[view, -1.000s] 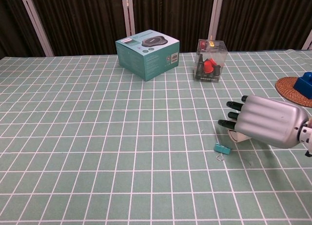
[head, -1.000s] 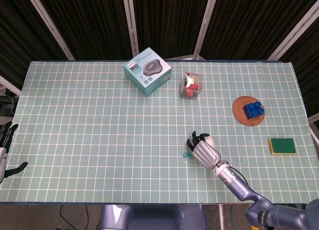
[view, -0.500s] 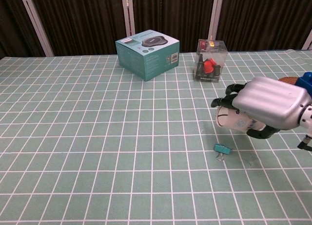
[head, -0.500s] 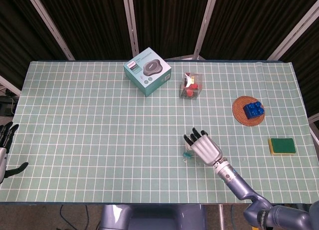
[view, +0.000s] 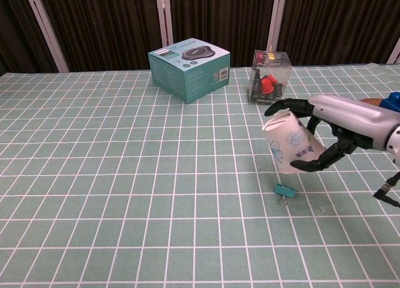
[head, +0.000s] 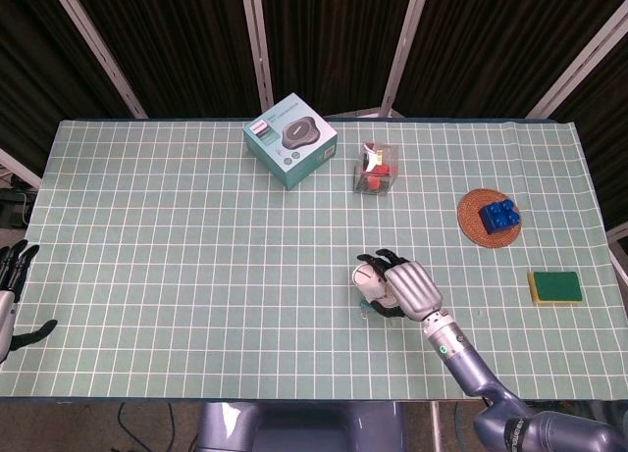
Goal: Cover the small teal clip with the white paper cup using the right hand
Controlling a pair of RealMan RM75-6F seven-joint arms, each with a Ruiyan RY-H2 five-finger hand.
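Note:
My right hand (view: 340, 129) (head: 407, 285) grips a white paper cup (view: 292, 142) (head: 370, 279) with a blue print. The cup hangs tilted above the table, its closed end toward upper left in the chest view. A small teal clip (view: 285, 190) lies on the green grid cloth just below the cup; in the head view it is mostly hidden under the cup. My left hand (head: 12, 295) shows at the far left edge of the head view, off the table, with its fingers apart and nothing in it.
A teal box (head: 290, 139) and a clear box with red items (head: 377, 168) stand at the back. A blue brick (head: 500, 216) sits on a round brown coaster (head: 474, 226) at the right, and a yellow-green sponge (head: 554, 287) lies nearer the front.
My right hand has lifted the cup off the table and carried it left, tipping it over above the clip. The clip and the left hand have not moved.

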